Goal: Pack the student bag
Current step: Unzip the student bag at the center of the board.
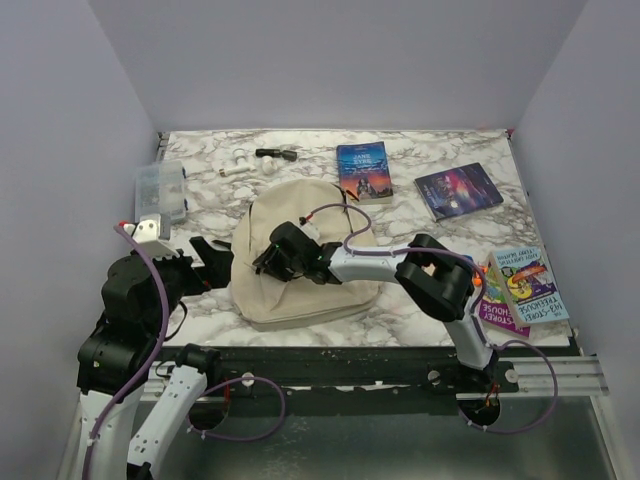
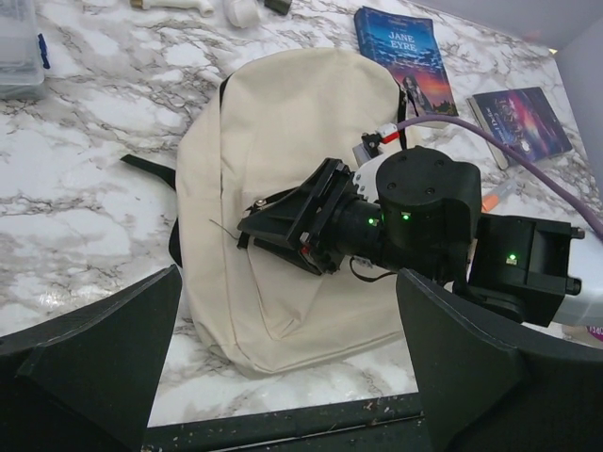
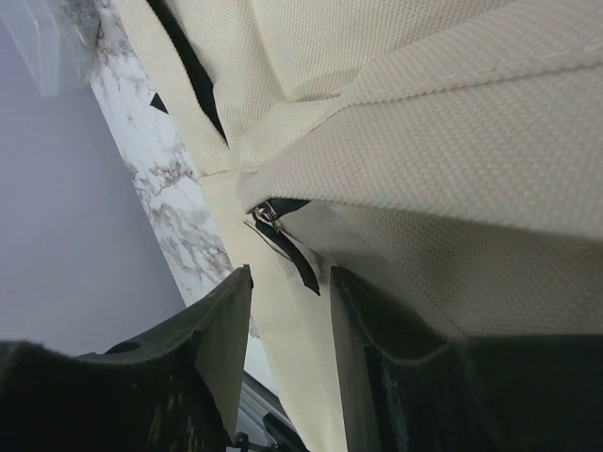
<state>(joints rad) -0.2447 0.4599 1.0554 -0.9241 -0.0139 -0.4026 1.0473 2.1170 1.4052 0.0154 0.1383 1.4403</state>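
Four books [image 1: 363,170] lie on the tabletop [image 1: 440,150], none packed; the bag [image 1: 300,205] seems closed. My right gripper [image 3: 290,282], slightly spread, hangs at the zipper pull [image 3: 287,247]; my left gripper [image 2: 287,367] is spread wide.

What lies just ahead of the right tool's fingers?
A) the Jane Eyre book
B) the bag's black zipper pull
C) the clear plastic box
B: in the right wrist view the right tool, fingers apart, points at the black zipper pull on the student bag.
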